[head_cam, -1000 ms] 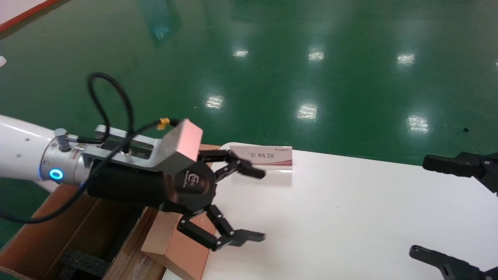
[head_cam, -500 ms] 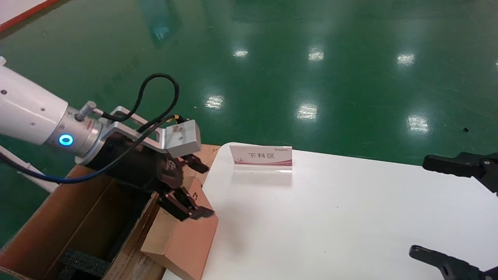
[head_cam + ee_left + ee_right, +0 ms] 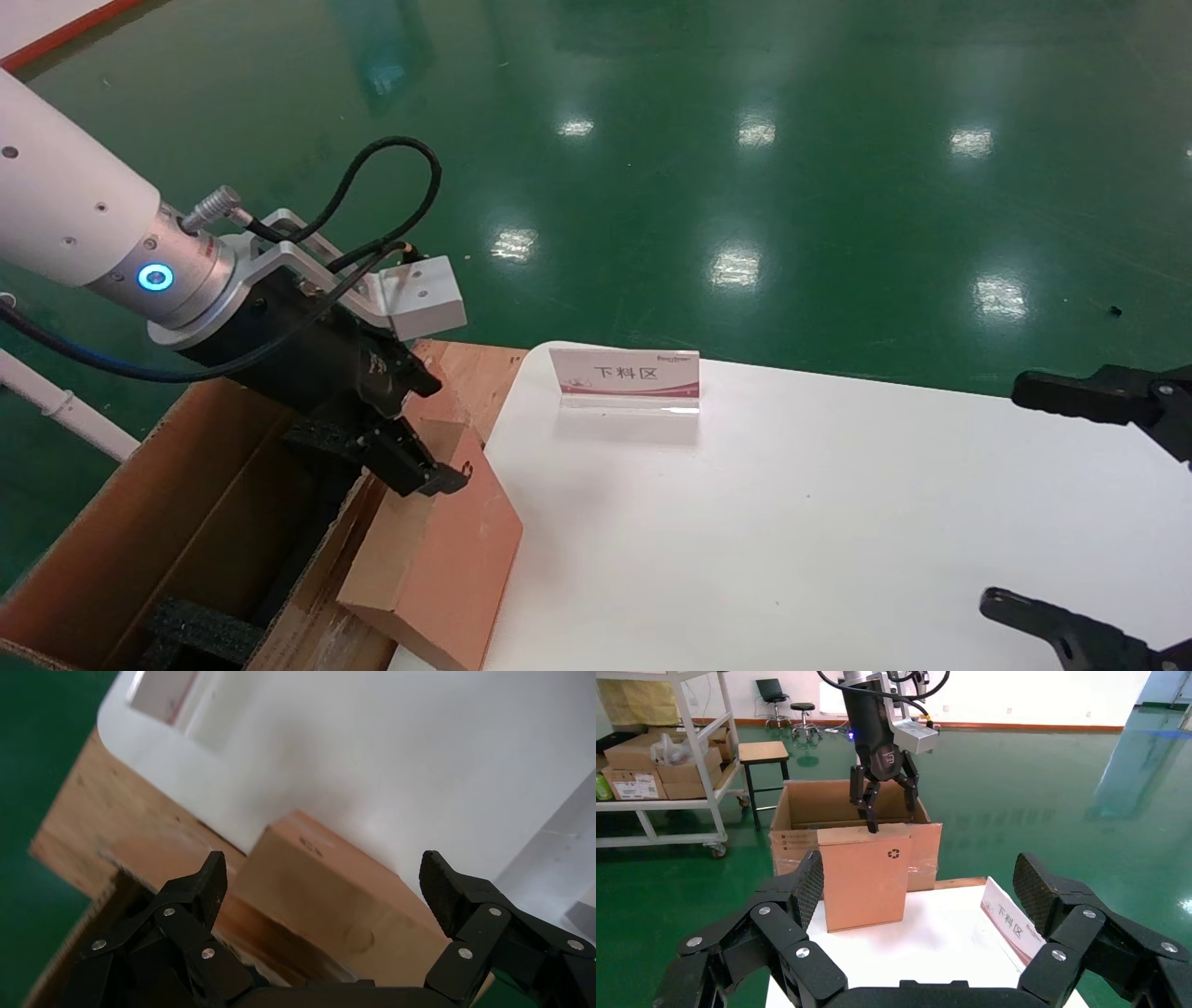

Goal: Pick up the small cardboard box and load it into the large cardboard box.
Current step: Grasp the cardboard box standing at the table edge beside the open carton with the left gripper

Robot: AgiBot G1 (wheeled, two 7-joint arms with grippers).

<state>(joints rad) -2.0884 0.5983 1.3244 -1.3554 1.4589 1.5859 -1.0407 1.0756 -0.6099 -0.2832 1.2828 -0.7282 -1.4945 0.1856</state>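
Small box (image 3: 447,550) stands on its edge at the left rim of the white bench (image 3: 792,522), upright next to the large box (image 3: 177,522) on a wooden surface; recycling mark faces the right side. Left hand (image 3: 424,433) is over the small box's top edge, fingers spread wide on either side of it, gripping nothing yet. Likely placed to close across the thin carton. Right hand (image 3: 1071,503) waits open at the bench's right end, idle. A sign card (image 3: 624,377) stands at the far edge.
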